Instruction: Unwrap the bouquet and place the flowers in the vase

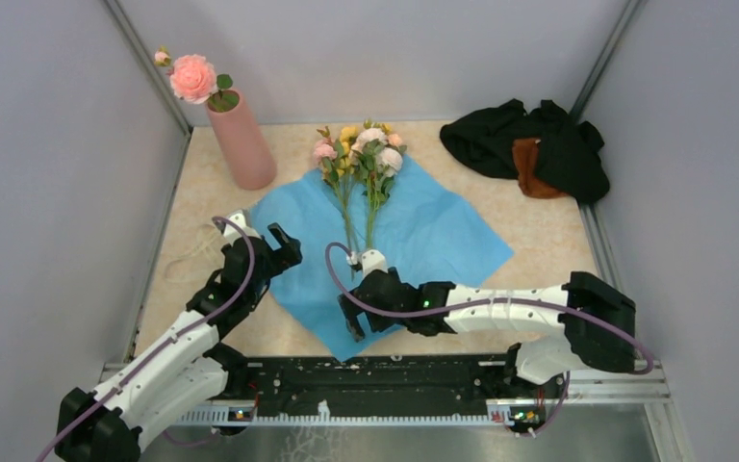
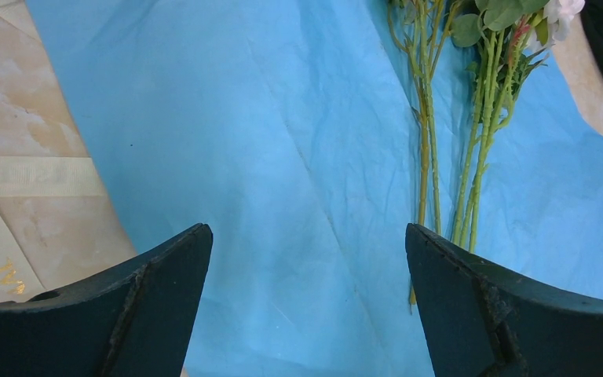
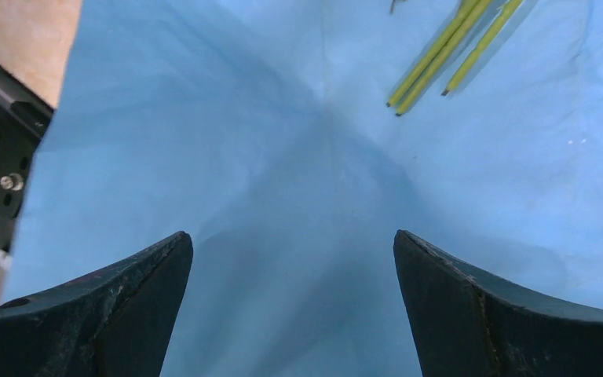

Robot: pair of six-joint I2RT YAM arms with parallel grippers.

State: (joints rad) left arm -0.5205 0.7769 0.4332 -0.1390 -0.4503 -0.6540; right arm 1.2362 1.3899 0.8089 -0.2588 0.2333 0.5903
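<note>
Nearest, the right gripper (image 3: 290, 239) hangs low over the near corner of the blue paper (image 1: 443, 236), spread wide with nothing in it. The left gripper (image 2: 306, 232) hovers a little farther out, over the paper's left edge. It is equally wide and empty, and a strip of cream ribbon (image 2: 39, 177) lies loose on the tabletop (image 1: 539, 279) beside it.

The paper lies spread flat, so the unwrapping looks done. On it lie the flowers (image 1: 358, 183), in two thin bunches side by side. Their long axis runs near to far: cut stem ends point toward the arms and the blooms rest at the paper's far corner. The stem ends sit just beyond the right gripper and slightly to its right, so that arm is nearer for a pick-up. The left gripper sees the same stems off to its right.

Farther back on the left stands the vase (image 1: 242, 144), upright, well apart from the flowers, with a large pink rose (image 1: 192, 77) already in it. At the far right lies a heap of black and brown cloth (image 1: 524, 144).
</note>
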